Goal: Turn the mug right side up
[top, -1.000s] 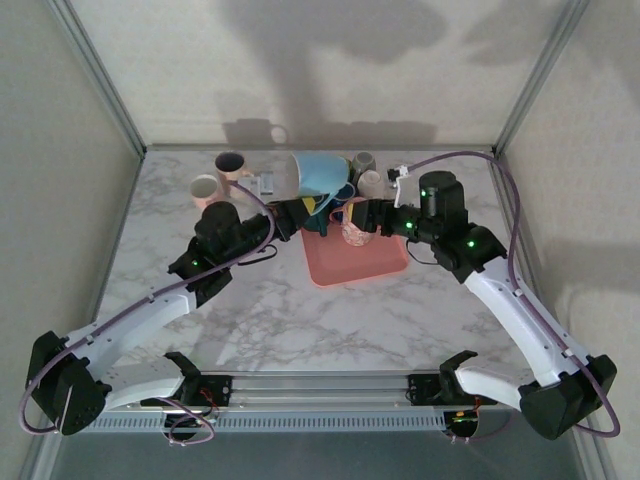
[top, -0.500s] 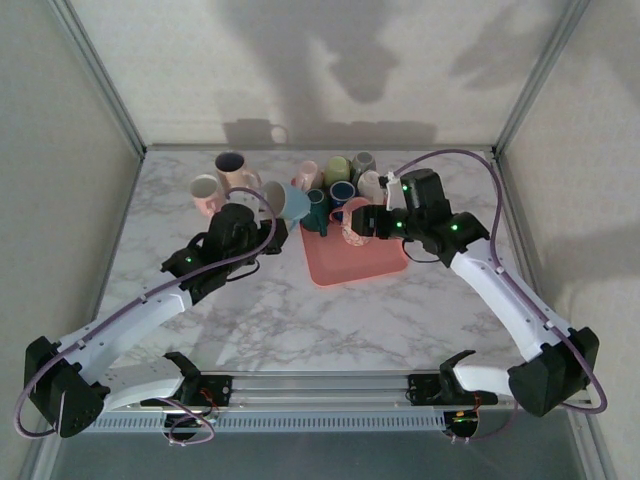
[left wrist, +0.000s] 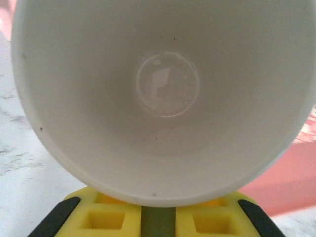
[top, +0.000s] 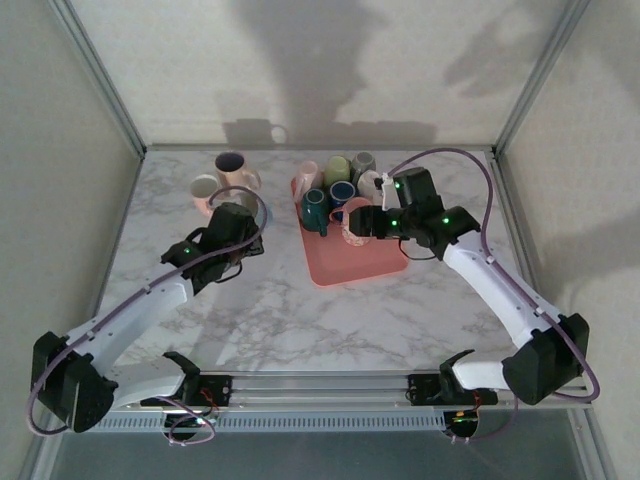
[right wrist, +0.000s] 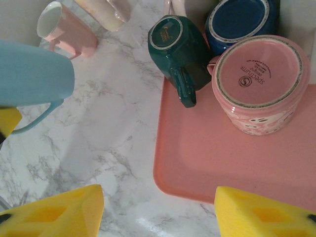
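Near end of the tray (top: 360,262) wide open, far end jammed!
Bare pink floor runs under the right tool (right wrist: 158,210), pads spread with nothing between them. Ahead, the green mug (right wrist: 178,42), navy mug (right wrist: 242,17) and pink mug (right wrist: 259,81) crowd together, with barely a slot between them. To the left, the sky-blue mug (right wrist: 34,74) clamped in the left tool (top: 235,220) hangs over the marble lane. More mugs (top: 225,175) sit at the far left. The near tabletop (top: 300,320) is open.

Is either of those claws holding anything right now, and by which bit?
The left gripper holds the light blue mug, pinched near its rim; wall or handle, I cannot tell. The right gripper is open and empty.
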`<state>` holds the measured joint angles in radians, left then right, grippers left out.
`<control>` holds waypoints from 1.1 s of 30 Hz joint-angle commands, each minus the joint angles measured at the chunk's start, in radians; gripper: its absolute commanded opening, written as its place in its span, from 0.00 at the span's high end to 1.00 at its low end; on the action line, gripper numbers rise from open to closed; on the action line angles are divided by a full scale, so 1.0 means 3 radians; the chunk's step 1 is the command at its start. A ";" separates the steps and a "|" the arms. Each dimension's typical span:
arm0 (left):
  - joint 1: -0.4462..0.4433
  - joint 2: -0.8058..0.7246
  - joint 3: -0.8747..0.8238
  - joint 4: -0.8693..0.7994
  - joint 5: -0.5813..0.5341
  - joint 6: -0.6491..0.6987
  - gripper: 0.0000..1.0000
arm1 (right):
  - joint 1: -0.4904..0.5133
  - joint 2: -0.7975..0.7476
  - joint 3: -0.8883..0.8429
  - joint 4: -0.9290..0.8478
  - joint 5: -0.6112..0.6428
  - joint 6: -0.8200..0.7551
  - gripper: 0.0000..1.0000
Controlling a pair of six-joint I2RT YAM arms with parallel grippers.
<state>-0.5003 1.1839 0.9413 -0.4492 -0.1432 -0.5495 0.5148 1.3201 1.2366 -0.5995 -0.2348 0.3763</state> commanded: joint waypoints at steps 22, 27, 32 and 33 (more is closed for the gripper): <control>0.0625 0.1572 0.0847 0.0502 -0.0444 0.0597 1.00 | -0.0016 0.0414 0.0301 -0.0114 0.0021 -0.0124 0.37; 0.0670 0.1805 0.0966 0.0508 -0.0484 0.0615 1.00 | -0.0014 0.0451 0.0291 -0.0114 0.0048 -0.0121 0.37; 0.0689 0.1928 0.0998 0.0549 -0.0480 0.0644 1.00 | -0.0016 0.0473 0.0286 -0.0119 0.0063 -0.0105 0.37; 0.0691 0.1944 0.1004 0.0553 -0.0478 0.0653 1.00 | -0.0014 0.0480 0.0286 -0.0126 0.0062 -0.0108 0.37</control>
<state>-0.3027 1.7638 1.1915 -0.3428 -0.2337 -0.3759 0.5148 1.4509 1.2945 -0.6254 -0.2279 0.3511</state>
